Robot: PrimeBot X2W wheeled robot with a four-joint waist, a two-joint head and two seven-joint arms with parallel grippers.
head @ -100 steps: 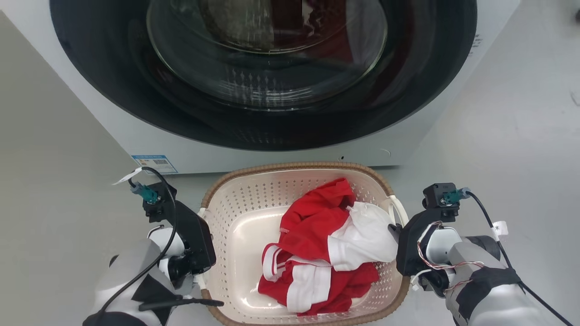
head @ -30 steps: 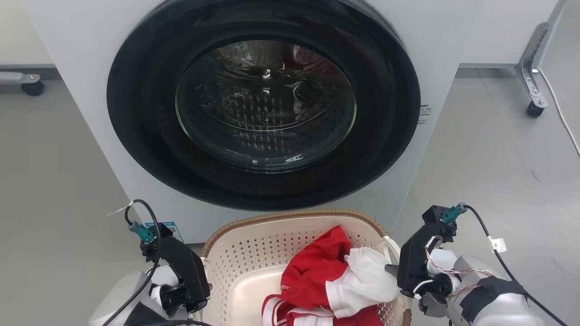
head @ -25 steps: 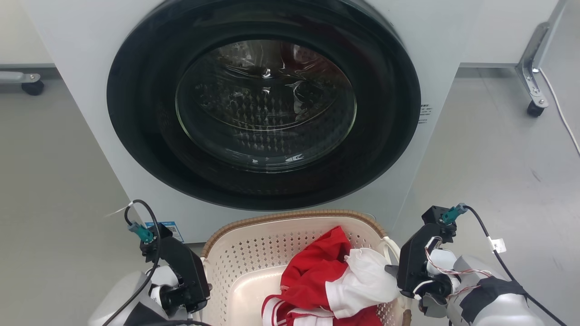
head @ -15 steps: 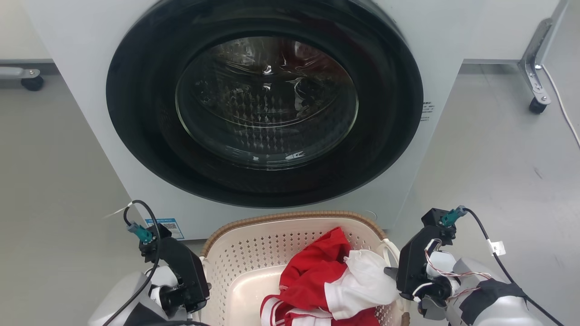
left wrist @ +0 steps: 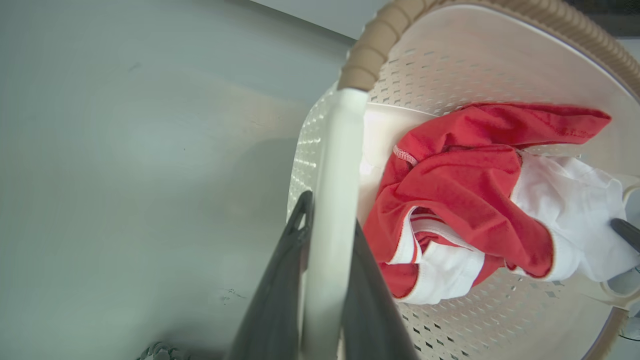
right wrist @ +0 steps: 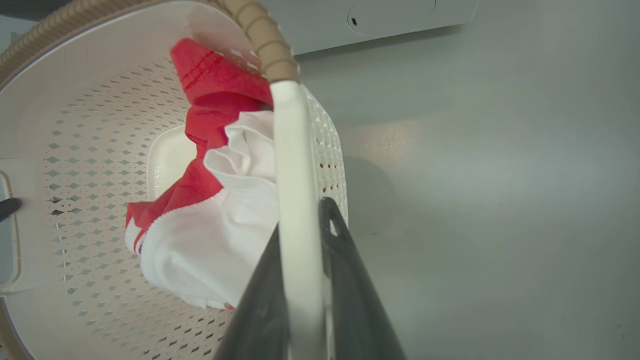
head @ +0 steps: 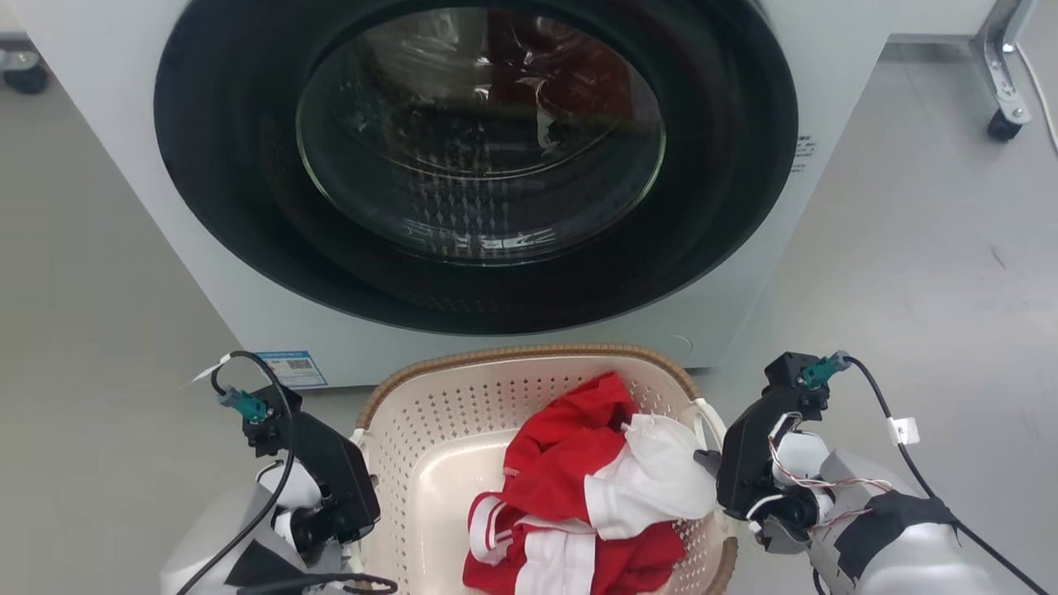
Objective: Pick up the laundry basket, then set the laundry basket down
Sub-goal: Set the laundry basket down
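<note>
Two grippers, one basket, one load of clothing.

1. Laundry basket [head: 430, 413]: cream perforated plastic with a brown woven-look rim, on the front side of the washing machine [head: 99, 124], its far rim close under the round dark door [head: 479, 165]. It sits between the two arms. Whether its base touches the grey floor [head: 909, 248] cannot be told.

2. Left gripper [left wrist: 330, 222]: dark fingers pressed from both sides onto the white left handle [left wrist: 332, 165], which runs up between them to the brown rim.

3. Right gripper [right wrist: 302, 220]: fingers pinching the white right handle [right wrist: 295, 165] in the same way, one finger on the inner face and one on the outer.

4. Clothing [head: 579, 487]: crumpled red and white garments inside the basket, heaped toward its right wall. The white part lies against the right handle, while the bottom near the left wall is bare.

5. Blue label [head: 285, 368]: stuck at the machine's lower left front corner.

6. Metal leg with caster [head: 1004, 78]: on the floor well to the right of the machine.
</note>
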